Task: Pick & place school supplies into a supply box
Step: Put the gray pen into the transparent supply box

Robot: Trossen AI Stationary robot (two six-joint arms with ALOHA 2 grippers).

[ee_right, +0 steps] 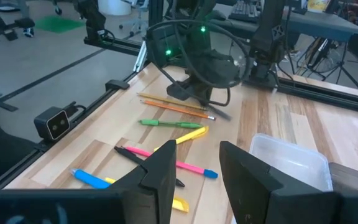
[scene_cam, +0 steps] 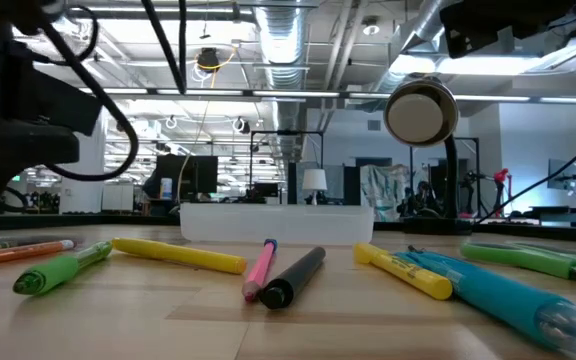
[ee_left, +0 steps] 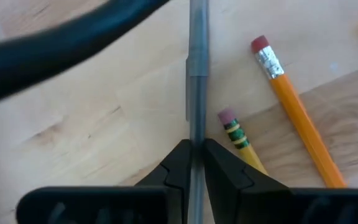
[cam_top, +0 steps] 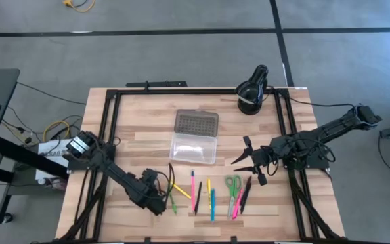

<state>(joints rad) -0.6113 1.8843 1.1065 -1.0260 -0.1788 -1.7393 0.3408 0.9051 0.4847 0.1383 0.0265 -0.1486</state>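
Observation:
My left gripper is down at the table's near left, shut on a thin grey pen. Two pencils lie right beside it on the wood. More school supplies lie in a row along the near edge: a green marker, a yellow one, a pink pen, a blue pen and green-handled scissors. The clear supply box stands open at mid-table, its dotted lid laid back. My right gripper hangs open above the table, right of the box. My left gripper pinches the grey pen's barrel between its two fingers. The fingers come steeply from above and stand across the pen, which runs out level beyond them. Whether the pen rests on the wood or hangs just clear of it, I cannot tell.
A black round lamp stands at the far right corner. A black frame runs around the table's edges. Bare wood lies between the box and the row of pens.

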